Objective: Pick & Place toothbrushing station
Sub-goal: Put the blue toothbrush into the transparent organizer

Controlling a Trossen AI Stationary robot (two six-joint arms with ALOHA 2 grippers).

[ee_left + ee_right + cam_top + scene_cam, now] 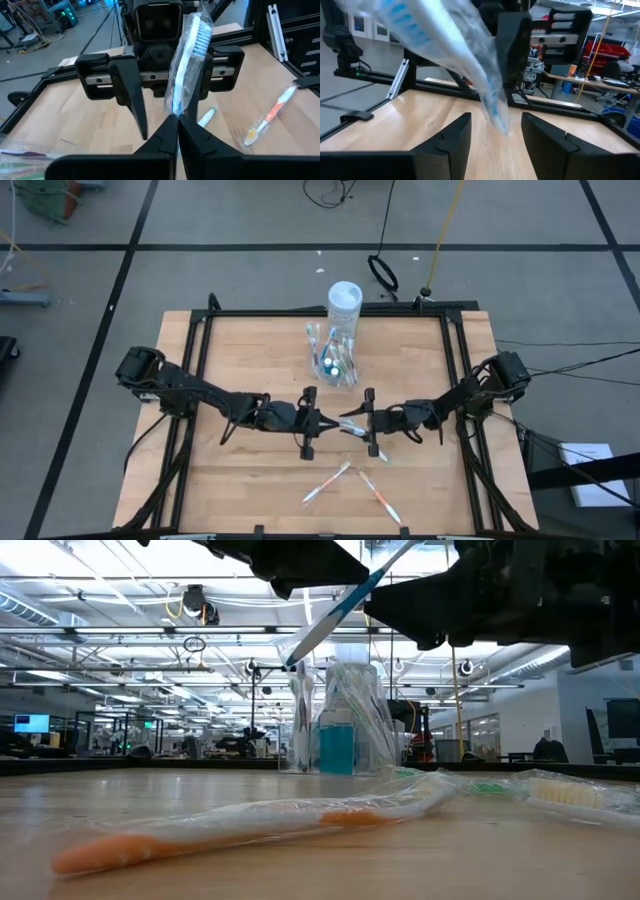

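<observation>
Left gripper (176, 131): we found it clamped on a wrapped blue toothbrush (187, 60) above mid-table.
Right gripper (496, 137): we saw fingers partly open — facing the left, holding nothing.
Toothbrushing station (336, 360): we noted it at the table's far middle — beside a white-capped container (344, 305).

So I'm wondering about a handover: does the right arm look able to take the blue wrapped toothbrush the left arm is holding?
Probably yes. The right end effector stands open with the blue wrapped toothbrush hanging between its fingers; the left end effector grips the middle of the handle, and nothing blocks it.
</observation>
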